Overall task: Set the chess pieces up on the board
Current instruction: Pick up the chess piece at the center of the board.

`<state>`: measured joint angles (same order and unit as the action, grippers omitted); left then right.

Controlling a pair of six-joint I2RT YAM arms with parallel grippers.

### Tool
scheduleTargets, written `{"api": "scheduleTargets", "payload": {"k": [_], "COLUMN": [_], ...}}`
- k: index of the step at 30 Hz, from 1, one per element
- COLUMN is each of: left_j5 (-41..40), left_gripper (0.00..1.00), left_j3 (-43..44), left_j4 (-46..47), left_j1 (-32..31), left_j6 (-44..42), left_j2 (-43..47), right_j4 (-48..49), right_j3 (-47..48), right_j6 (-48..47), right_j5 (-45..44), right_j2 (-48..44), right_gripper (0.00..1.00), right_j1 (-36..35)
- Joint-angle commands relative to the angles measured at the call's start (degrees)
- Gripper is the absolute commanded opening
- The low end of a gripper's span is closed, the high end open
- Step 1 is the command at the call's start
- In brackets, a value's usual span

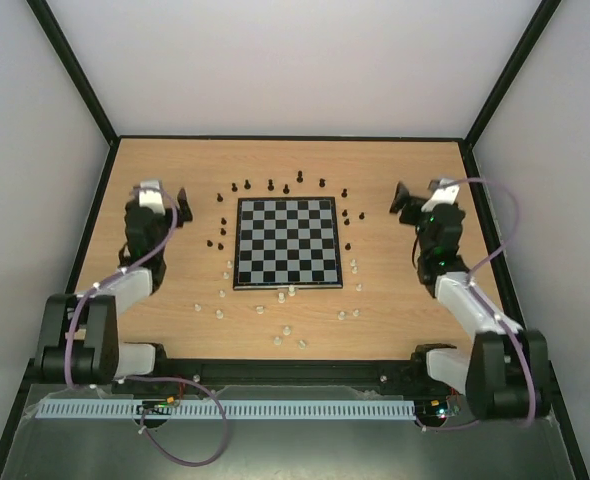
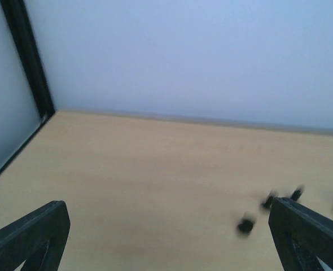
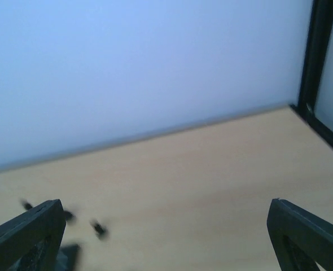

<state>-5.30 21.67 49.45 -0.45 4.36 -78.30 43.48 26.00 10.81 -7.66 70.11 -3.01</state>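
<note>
The small black and silvery chessboard point(image 1: 286, 242) lies in the middle of the wooden table with no pieces on it. Several black chessmen point(image 1: 285, 188) stand scattered round its far and side edges. Several cream-white chessmen point(image 1: 277, 297) lie scattered at its near edge. My left gripper point(image 1: 173, 200) is open and empty, left of the board. My right gripper point(image 1: 405, 199) is open and empty, right of the board. The left wrist view shows blurred black pieces point(image 2: 245, 224) by the right finger point(image 2: 307, 237). The right wrist view shows blurred black pieces point(image 3: 99, 228) by the left finger point(image 3: 25, 237).
The table point(image 1: 175, 320) is walled by white panels with black frame posts at the back corners point(image 2: 28, 62) point(image 3: 316, 56). A black rail point(image 1: 295, 372) runs along the near edge between the arm bases.
</note>
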Motion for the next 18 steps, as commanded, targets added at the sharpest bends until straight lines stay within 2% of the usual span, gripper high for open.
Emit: {"api": "scheduleTargets", "payload": {"k": [1, 4, 7, 10, 14, 18], "left_j5": [8.03, 11.44, 11.58, 11.95, 14.69, 25.24], "left_gripper": [0.99, 1.0, 0.99, 0.99, 1.0, 0.99], "left_j3": [12.22, 18.28, 25.56, 32.02, 35.31, 31.18], "left_j4": [-19.26, -27.99, -38.44, -48.13, -56.66, -59.76], "left_j1": [-0.27, -1.27, -2.89, -3.99, -4.21, -4.21], "left_j6": [4.8, 10.27, 14.04, 16.94, 20.03, 20.05], "left_j2": [7.62, 11.21, 14.33, 18.13, 24.85, 31.74], "right_j4": [-23.39, -37.03, -48.57, -58.51, -57.27, -62.19], "right_j3": [11.14, 20.51, 27.7, 28.6, 25.38, 25.44], "right_j6": [8.65, 14.31, 17.18, 26.81, 26.01, 23.31], "right_j5": [5.93, 10.42, 15.95, 10.48, 24.17, 28.17], "right_j2": [-10.79, -13.69, -13.67, -14.61, -16.37, -16.56], "right_gripper": [0.99, 0.99, 0.99, 0.99, 0.99, 0.99], "right_j1": [0.19, 0.19, 0.19, 0.26, 0.29, -1.1]}}
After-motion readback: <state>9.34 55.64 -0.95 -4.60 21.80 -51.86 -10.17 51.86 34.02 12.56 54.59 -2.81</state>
